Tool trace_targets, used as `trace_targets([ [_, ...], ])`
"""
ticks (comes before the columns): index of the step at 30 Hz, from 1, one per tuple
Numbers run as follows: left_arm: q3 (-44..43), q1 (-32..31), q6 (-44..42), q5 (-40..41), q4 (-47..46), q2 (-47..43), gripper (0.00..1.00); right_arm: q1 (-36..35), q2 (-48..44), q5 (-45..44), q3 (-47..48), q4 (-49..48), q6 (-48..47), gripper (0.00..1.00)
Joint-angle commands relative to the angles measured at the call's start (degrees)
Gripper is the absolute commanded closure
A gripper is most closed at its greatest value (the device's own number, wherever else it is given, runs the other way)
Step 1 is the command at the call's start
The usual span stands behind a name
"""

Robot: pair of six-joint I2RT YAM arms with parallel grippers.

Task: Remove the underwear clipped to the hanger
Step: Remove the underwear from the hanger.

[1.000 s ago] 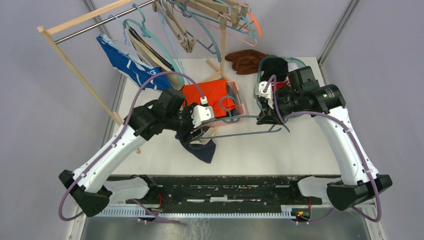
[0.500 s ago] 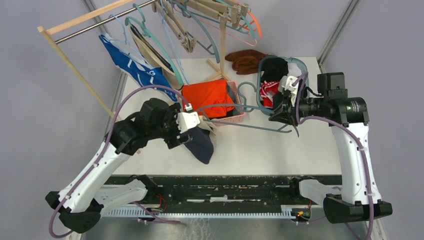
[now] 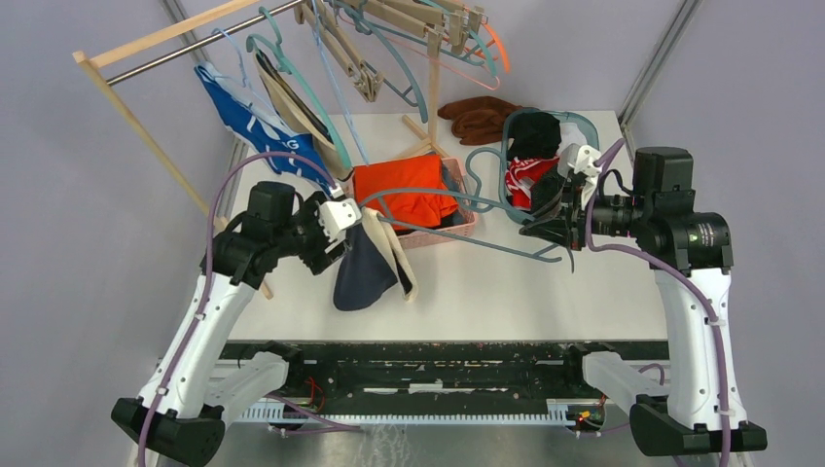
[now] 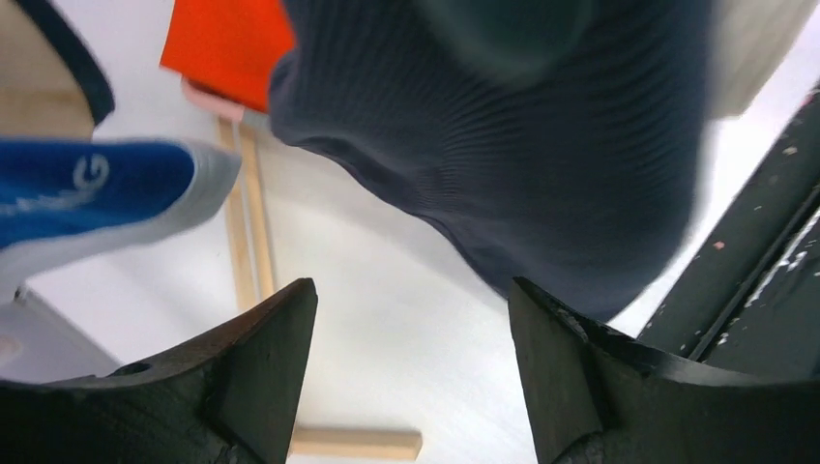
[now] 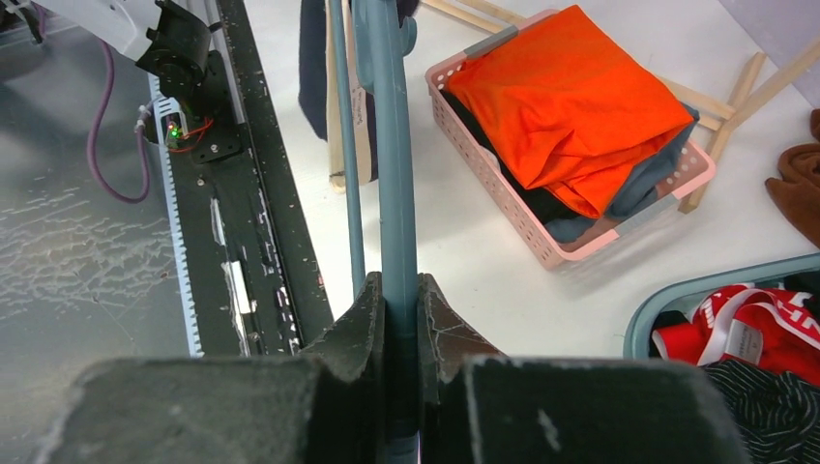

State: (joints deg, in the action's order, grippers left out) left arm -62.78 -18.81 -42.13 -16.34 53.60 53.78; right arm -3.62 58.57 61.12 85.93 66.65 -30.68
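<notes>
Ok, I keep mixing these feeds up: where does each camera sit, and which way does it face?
Top external: above and behind the arms, looking down on the table; left arm and right arm show.
Left wrist: on the left wrist, facing past the open left hand at the navy underwear and table.
Right wrist: on the right wrist, facing along the hanger clamped in the right hand, toward the basket.
Shared: the orange garment shows in all three.

White shells and black joints cover the left arm (image 3: 199,326) and right arm (image 3: 696,321). Purple cables (image 5: 93,121) trail both; the left gripper (image 4: 411,290) is black.
</notes>
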Motion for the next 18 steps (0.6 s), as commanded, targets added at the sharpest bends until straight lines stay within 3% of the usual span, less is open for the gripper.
trace_targets([
  [1,0.40,0.96,-1.56,-14.52,-5.64,0.52,0.21,0.19,-0.36,4.88,-0.43,-3.73,2.55,0.99],
  [10,2.56,3.33,-1.90,-26.39,-7.89,-0.56,0.16,0.19,-0.53,4.10,-0.92,-4.09,3.08,0.99],
  [18,1.34,5.66,-5.52,-19.26,-3.38,-1.90,0.16,0.19,0.30,2.56,0.79,-4.29,3.85,0.99],
])
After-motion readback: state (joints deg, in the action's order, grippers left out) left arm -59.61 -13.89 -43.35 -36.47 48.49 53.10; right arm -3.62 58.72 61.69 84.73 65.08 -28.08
